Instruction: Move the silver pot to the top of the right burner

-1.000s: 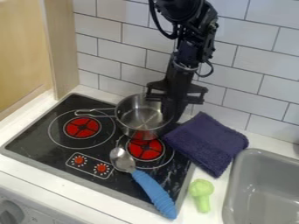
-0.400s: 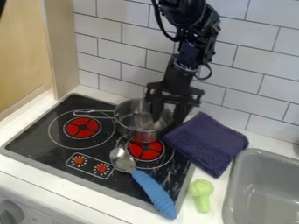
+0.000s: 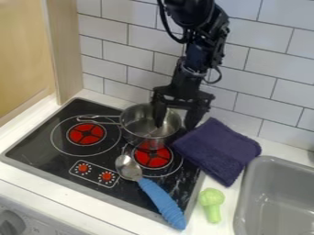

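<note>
White wall tile (image 3: 116, 59) behind tabletop (image 3: 25, 178); end effector (image 3: 174, 126) at the silver pot's (image 3: 138, 136) right rim, fingers apart, one inside, one outside. Pot upright, overlapping the back of the right burner (image 3: 153, 157), handle toward the left burner (image 3: 86, 134). Shallow or off-center closing could tip or drop the pot, pulling forward could shove the spoon (image 3: 128, 168), and the towel (image 3: 217, 149) just beside could snag the outer finger.
</note>
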`<state>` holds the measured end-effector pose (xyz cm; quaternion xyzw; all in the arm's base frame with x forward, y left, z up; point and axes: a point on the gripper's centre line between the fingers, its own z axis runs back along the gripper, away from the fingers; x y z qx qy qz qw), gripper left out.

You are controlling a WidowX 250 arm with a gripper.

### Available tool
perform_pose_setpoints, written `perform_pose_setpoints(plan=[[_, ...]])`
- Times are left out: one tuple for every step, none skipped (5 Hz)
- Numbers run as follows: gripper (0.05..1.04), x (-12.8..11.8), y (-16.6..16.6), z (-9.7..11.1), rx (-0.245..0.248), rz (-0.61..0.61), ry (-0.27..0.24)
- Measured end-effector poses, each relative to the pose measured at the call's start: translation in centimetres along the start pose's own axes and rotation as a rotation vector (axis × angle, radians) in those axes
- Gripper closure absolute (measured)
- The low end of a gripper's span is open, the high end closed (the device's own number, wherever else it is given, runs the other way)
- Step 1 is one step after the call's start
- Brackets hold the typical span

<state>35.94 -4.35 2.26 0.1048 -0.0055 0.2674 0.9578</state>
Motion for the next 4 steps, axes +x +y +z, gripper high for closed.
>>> perform_pose_setpoints(plan=[[0.084,0.6,0.2,1.9,-0.026,-0.001,-0.052],[0.084,0.1,1.5,3.1,-0.028,0.000,-0.088],[0.084,-1.0,2.1,5.0,-0.047,-0.003,-0.145],[0.084,-1.4,1.7,5.2,-0.051,-0.010,-0.148]])
